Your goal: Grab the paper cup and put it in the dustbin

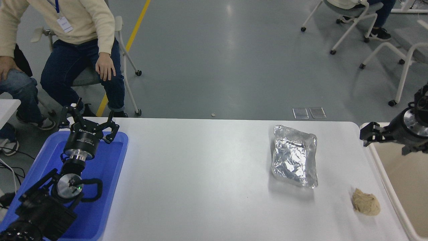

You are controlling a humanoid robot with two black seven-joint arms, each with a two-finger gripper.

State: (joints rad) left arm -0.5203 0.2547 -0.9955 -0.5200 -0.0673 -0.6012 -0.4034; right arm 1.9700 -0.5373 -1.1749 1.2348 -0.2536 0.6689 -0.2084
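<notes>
Nearest, at the lower left, the left arm sits parked over the blue tray [110, 187], its left gripper [87, 123] spread open with nothing in it, pointing toward the far edge. On the white table [200, 187], close to the near right side, lies a crumpled brown paper ball [366, 202]; a little farther back rests a crinkled foil bag [294, 155], apart from the ball. The dustbin [388, 187] stands against the table's right end, only its pale rim and part of its inside showing. Above its far corner the right gripper [369, 132] reaches in from the right edge — it is spread open, with nothing in it. The paper cup is nowhere I can see. Beyond the table, two people sit on chairs at the far left — one in a cream sweater [83, 16].
</notes>
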